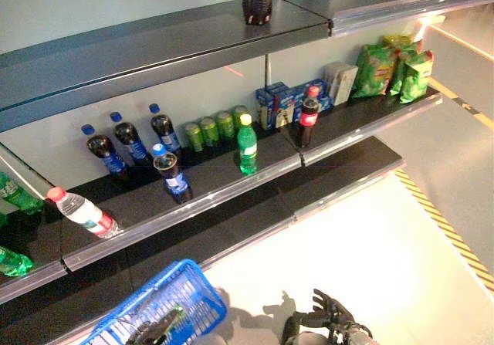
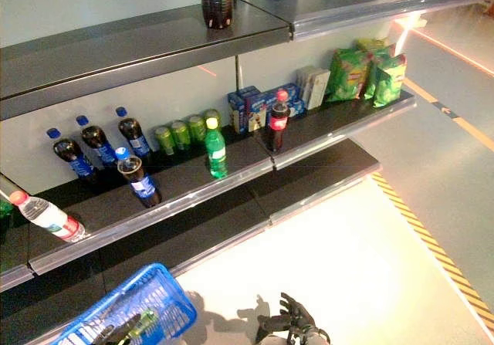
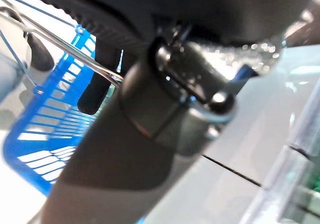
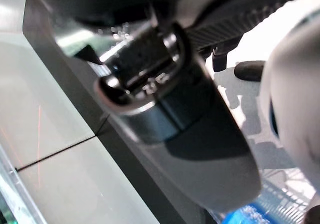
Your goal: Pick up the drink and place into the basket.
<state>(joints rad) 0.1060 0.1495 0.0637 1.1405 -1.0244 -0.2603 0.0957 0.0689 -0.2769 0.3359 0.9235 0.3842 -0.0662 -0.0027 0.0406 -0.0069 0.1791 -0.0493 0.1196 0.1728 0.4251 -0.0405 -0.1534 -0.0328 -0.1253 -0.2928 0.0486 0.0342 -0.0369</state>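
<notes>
Bottles are lining the shelf at centre frame; left hand is gripping the basket handle, right hand hanging relaxed, empty.

Dark tiered shelves – pale glossy floor, striped yellow-black

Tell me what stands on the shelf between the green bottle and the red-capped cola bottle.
Blue boxes: only the front of that stretch of shelf between the green bottle and the red-capped cola bottle is bare in the left eye view. Blue boxes stand behind it, against the wall.
</notes>
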